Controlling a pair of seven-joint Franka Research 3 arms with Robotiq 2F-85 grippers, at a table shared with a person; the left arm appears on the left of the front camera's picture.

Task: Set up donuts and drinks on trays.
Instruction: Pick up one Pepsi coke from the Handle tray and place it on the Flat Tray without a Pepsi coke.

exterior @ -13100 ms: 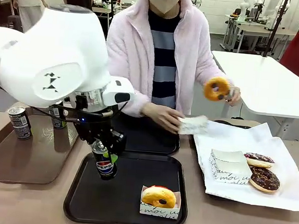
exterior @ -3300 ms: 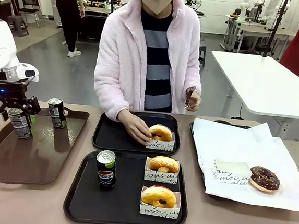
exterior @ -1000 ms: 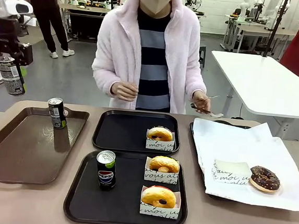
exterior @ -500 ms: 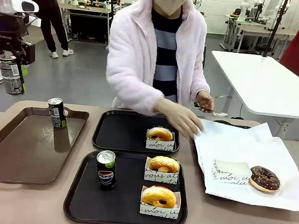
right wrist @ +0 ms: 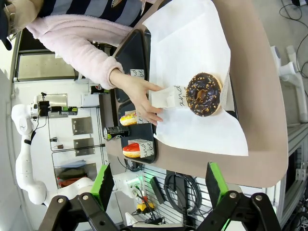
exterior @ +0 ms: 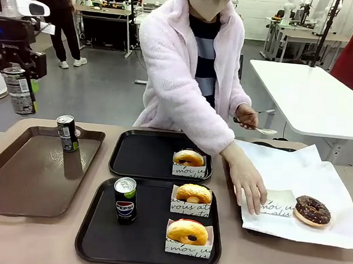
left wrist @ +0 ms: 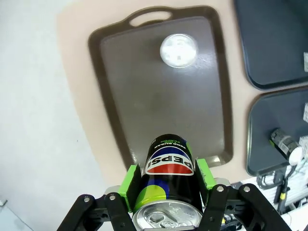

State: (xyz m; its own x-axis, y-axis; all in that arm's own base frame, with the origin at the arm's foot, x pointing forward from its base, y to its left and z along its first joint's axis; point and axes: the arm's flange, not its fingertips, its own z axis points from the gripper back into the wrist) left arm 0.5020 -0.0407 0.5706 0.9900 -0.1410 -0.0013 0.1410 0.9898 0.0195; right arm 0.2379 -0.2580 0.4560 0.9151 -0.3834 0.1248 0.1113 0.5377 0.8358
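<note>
Gripping the can's (exterior: pixel 20 95) sides between its fingers, your left gripper (exterior: pixel 20 71) clamps it high above the brown tray's (exterior: pixel 30 181) left side; your right gripper (right wrist: pixel 156 185) hangs spread, empty.

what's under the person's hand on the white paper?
A flat white paper holder with script print, lying beside the chocolate donut. The hand covers the holder's left edge, so anything beneath it is hidden.

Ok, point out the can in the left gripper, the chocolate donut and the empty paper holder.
Held can (left wrist: pixel 169 163): left wrist view, on its Pepsi logo.
Chocolate donut (exterior: pixel 319 215): front view, on the icing.
Empty paper holder (exterior: pixel 281 203): front view, on its printed face.
</note>
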